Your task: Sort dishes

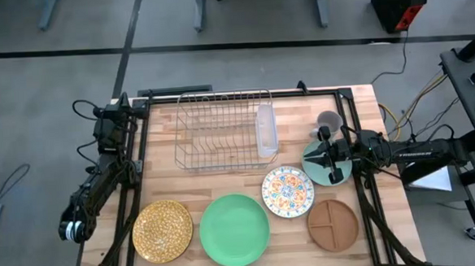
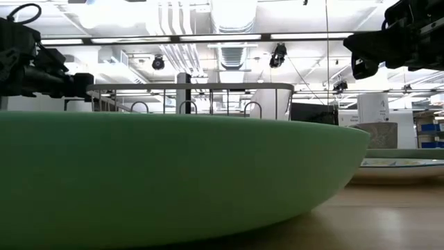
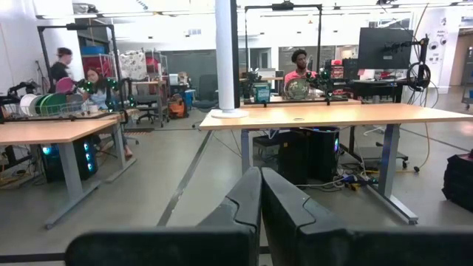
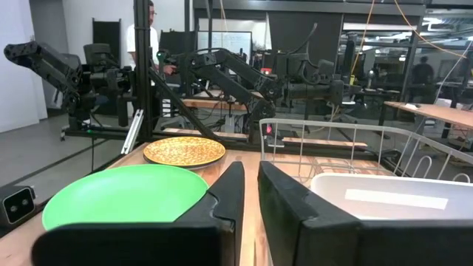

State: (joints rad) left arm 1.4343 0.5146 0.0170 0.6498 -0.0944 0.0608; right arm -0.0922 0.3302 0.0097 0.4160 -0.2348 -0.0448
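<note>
Pale teal plate [image 1: 318, 156]: lies flat on the table directly beneath the right gripper [image 1: 330, 158], nearest of the five dishes to it. White floral plate [image 1: 288, 191] sits just beside the claw, toward the front edge; brown divided plate [image 1: 333, 223] lies further that way. Bright green plate [image 1: 234, 228] and gold speckled plate [image 1: 162, 231] rest well off to the claw's far side, along the front. None is yet in the wire dish rack [image 1: 224, 128], which stands ahead of the claw's reach line; a small grey mug [image 1: 327, 122] stands just behind the claw.

Right gripper: poised above the teal plate, fingers [image 4: 229, 193] nearly closed with only a narrow gap, holding nothing.

Left gripper [image 3: 260, 193]: parked off the table's left side, fingers pressed together, empty.

Assessment: the step in hand appears to be pickup of the teal plate. Recommend widening the jaws first, descending at the rim, not the centre, and keeping clear of the mug and the floral plate's edge.
</note>
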